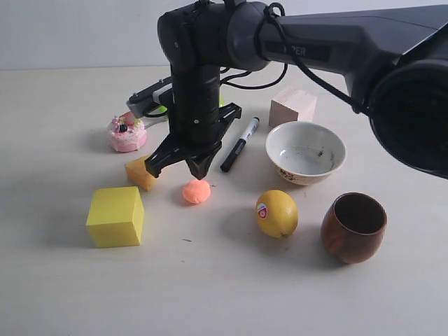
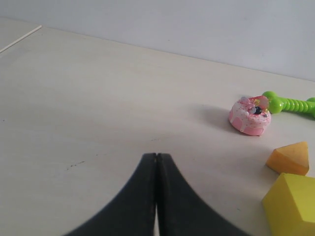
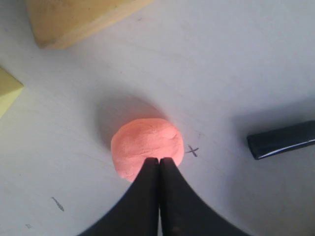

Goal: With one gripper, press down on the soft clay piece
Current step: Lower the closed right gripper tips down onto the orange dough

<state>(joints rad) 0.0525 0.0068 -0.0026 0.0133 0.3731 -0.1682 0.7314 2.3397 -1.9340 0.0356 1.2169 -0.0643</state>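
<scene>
The soft clay piece (image 1: pixel 197 192) is a small salmon-orange ball on the table, still rounded, between the orange-yellow wedge and the lemon. My right gripper (image 1: pixel 198 175) points down from the thick black arm, its jaws shut with nothing between them. In the right wrist view the shut right gripper (image 3: pixel 159 159) overlaps the near edge of the clay (image 3: pixel 145 145); whether it touches cannot be told. My left gripper (image 2: pixel 156 154) is shut and empty over bare table, far from the clay, and does not show in the exterior view.
Around the clay lie an orange-yellow wedge (image 1: pixel 140 172), yellow cube (image 1: pixel 116 216), lemon (image 1: pixel 276 213) and black marker (image 1: pixel 240 144). Farther off are a white bowl (image 1: pixel 306 151), wooden cup (image 1: pixel 353 227), wooden block (image 1: pixel 292 106), pink toy cake (image 1: pixel 127 133) and green toy (image 2: pixel 290 104).
</scene>
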